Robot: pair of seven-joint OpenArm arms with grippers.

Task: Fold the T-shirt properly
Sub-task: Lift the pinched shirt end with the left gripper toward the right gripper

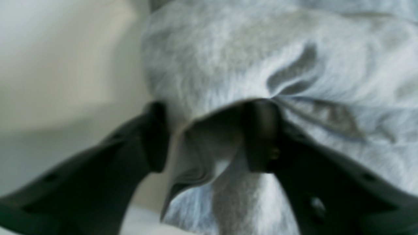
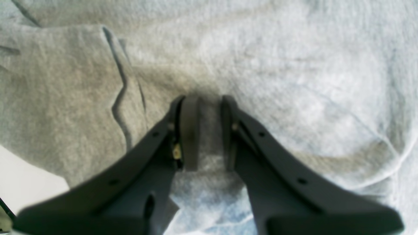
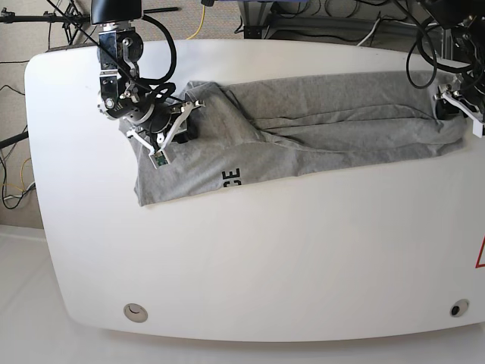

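Both my grippers, left (image 1: 205, 137) spread around a fold, right (image 2: 205, 130) pinching cloth, are at the T-shirt (image 3: 318, 129), which lies in a long, wrinkled band.

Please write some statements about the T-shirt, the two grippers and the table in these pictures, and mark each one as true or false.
1. The T-shirt lies stretched in a long band across the white table. True.
2. The right gripper has grey fabric between its fingers. True.
3. The T-shirt is already folded into a small square. False: it is still a long, wrinkled band.
4. Black lettering shows near the shirt's front edge in the base view. True.
5. The left gripper hangs far above the shirt, touching nothing. False: it is at the shirt's end, and fabric drapes over one finger.
6. The table is dark wood. False: it is white.
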